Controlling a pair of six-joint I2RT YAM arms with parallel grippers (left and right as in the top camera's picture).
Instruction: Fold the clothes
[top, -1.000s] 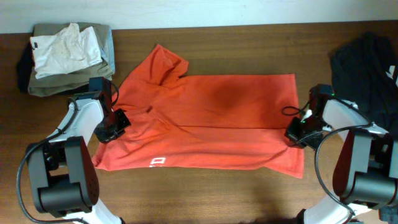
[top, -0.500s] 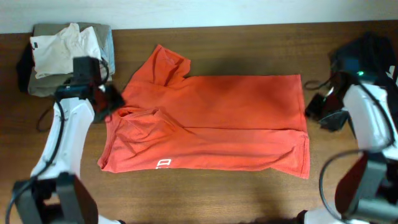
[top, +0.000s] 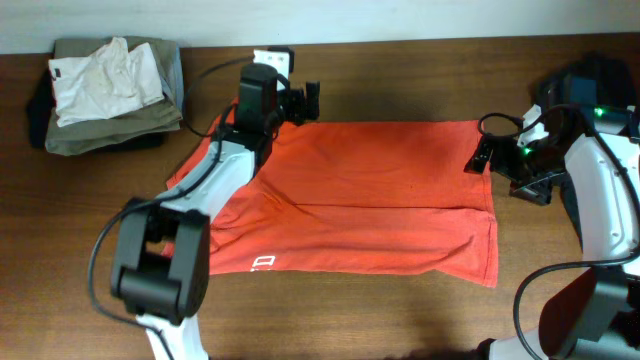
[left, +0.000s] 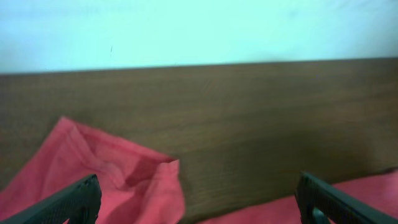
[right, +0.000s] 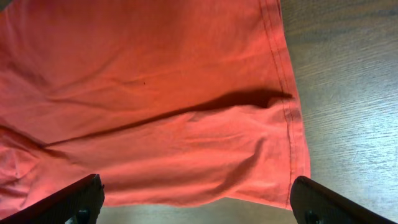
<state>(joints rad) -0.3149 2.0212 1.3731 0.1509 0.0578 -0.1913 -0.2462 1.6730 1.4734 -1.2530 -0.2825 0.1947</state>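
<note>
The clothes, a red-orange T-shirt, lie spread across the table's middle, with white lettering near the front left hem. My left gripper hangs open above the shirt's back left sleeve. In the left wrist view its fingers stand wide apart over the crumpled sleeve with nothing between them. My right gripper is open at the shirt's back right corner. The right wrist view looks down on the side hem, fingers spread and holding nothing.
A stack of khaki-grey folded garments with a white top sits at the back left corner. A dark garment lies at the back right behind my right arm. The pale wall runs along the table's far edge.
Both grippers have opened and let go of the shirt. The left arm swung to the back over the sleeve. The right arm drew back toward the back right corner.
</note>
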